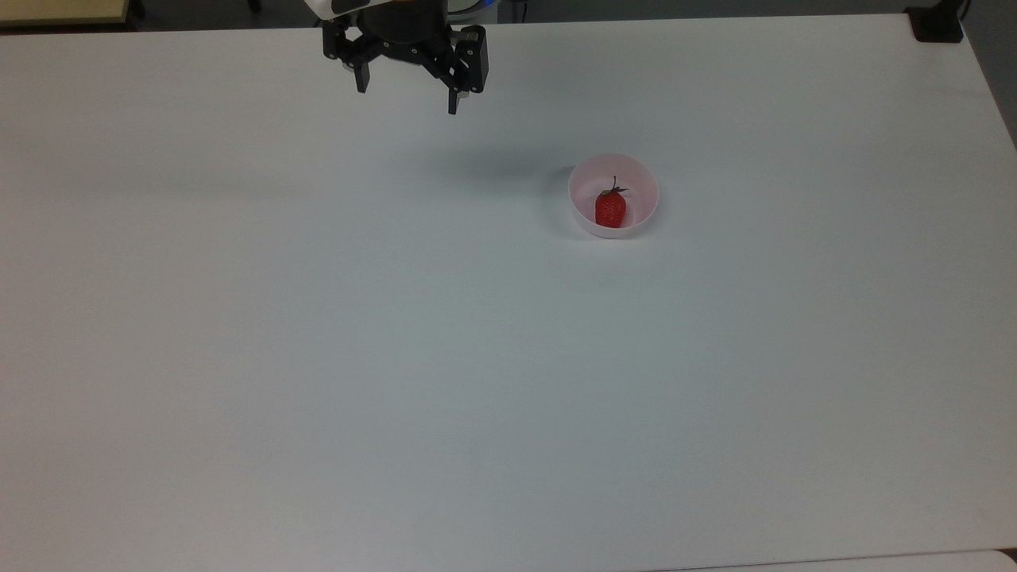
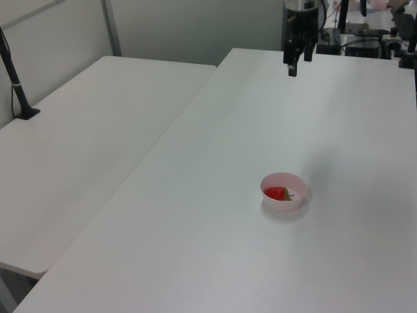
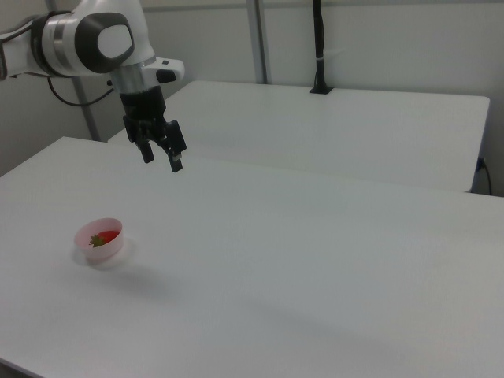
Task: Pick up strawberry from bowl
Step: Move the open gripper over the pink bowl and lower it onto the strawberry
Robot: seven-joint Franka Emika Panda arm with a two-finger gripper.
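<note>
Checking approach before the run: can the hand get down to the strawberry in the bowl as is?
Probably yes. The hand hangs open above the table, apart from the bowl. The strawberry lies alone in it, uncovered from above, and nothing stands between them.

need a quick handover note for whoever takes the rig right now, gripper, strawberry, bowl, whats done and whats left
Gripper: open, empty, hanging above the table, well away from the bowl and toward the top view's upper left of it.
Strawberry: lying inside the bowl, stem toward the top view's upper edge.
Done: nothing yet; no contact with the strawberry.
Left: move over the bowl, lower, close on the strawberry, lift it out.
</note>
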